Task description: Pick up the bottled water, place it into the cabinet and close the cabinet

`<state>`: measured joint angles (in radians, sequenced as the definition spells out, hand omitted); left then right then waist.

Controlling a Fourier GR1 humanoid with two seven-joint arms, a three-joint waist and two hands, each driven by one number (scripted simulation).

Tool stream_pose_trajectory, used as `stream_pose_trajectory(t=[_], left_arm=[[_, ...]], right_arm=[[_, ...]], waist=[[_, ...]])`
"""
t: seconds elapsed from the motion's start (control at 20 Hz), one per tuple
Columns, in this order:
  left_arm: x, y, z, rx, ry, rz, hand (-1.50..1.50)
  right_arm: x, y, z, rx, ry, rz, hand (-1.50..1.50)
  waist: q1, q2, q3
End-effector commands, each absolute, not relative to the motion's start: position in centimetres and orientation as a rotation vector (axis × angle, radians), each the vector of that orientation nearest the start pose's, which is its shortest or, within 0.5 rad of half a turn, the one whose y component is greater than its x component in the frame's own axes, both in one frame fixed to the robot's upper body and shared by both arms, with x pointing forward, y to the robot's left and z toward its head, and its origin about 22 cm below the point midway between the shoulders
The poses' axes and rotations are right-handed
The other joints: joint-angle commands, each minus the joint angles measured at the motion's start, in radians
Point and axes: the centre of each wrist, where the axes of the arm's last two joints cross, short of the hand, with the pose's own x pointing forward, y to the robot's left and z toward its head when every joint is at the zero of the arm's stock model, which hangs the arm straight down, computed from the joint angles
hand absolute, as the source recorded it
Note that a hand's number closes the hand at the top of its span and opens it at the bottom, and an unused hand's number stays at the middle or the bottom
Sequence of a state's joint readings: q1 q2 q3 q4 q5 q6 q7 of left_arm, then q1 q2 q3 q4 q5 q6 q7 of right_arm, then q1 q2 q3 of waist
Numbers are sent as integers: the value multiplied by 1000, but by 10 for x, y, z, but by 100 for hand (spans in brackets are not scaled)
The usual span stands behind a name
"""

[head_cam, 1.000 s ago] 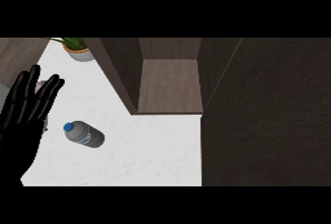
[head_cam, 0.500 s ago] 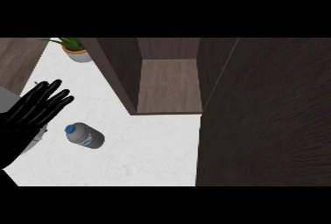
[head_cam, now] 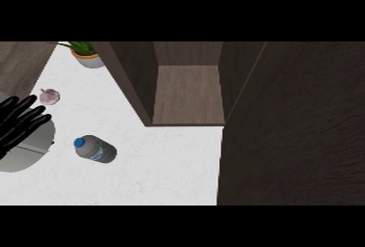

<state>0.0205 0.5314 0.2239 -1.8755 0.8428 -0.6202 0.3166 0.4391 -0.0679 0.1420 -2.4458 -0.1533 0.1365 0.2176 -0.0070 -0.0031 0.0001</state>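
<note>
Bare counter lies between the bottled water and the open cabinet, its door standing at the right.

left hand | black all over | long slim fingers | no markings

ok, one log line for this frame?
phase: pre-grasp | bottled water: lying on counter, untouched | left hand: open, left of it, apart | right hand: not in view | cabinet: open
</note>
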Motion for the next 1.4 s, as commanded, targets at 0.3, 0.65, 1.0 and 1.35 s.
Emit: stream_pose_trajectory(t=[0.3,0.65,1.0,1.35], left_arm=[[236,377,116,-466,-1608,-412,-150],[246,366,84,-353,-1628,-401,-150],[267,357,17,-369,-1537,-418,-150],[275,362,-32,-329,-1526,-365,-150]], right_arm=[[78,-235,137,202,-1844,44,-150],[75,-231,132,184,-1838,62,-150],[61,-233,144,199,-1851,88,-150],[51,-236,143,188,-1847,99,-150]], waist=[[-9,1,0],[-5,2,0],[-14,4,-2],[-20,7,-3]])
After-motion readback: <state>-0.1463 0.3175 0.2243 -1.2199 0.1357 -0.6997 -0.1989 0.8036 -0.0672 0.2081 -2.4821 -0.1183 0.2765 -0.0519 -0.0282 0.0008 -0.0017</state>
